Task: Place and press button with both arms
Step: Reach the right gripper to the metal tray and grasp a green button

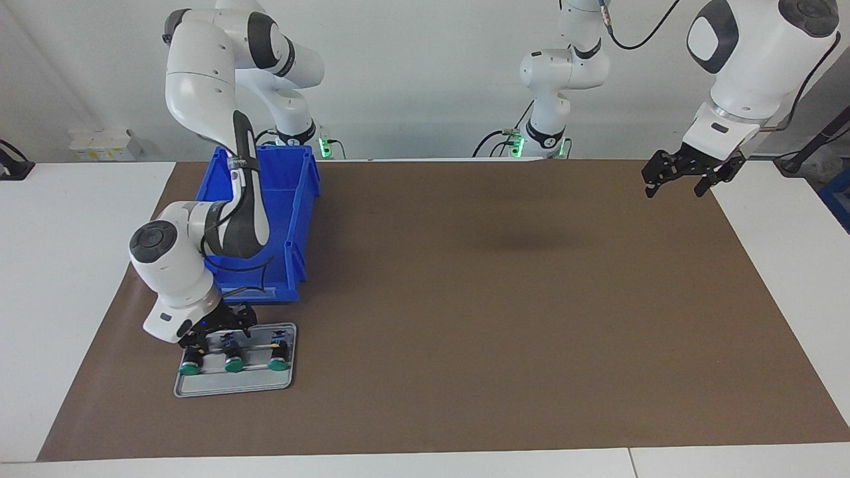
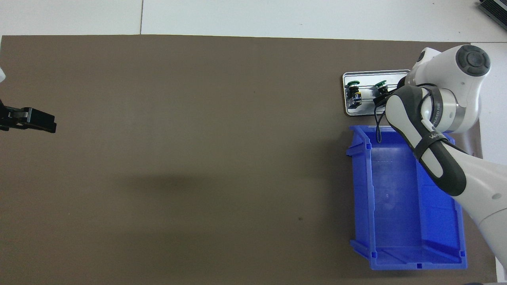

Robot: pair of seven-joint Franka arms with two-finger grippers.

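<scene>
Three identical green-capped buttons lie in a row on a small grey metal tray (image 1: 232, 385), which sits beside the blue bin, farther from the robots. They are the button (image 1: 190, 368) at the right arm's end, a middle one (image 1: 234, 364) and a third (image 1: 277, 362). My right gripper (image 1: 216, 328) is down at the tray, over the black bodies of the end and middle buttons. In the overhead view the right arm hides the end button, and two buttons show, one (image 2: 353, 84) and another (image 2: 381, 84). My left gripper (image 1: 680, 178) waits open and empty, raised over the mat's edge at the left arm's end; it also shows in the overhead view (image 2: 29, 118).
An empty blue bin (image 1: 302, 219) stands at the right arm's end, nearer to the robots than the tray; the right arm reaches over it. It also shows in the overhead view (image 2: 416, 263). A brown mat (image 1: 498, 299) covers the table.
</scene>
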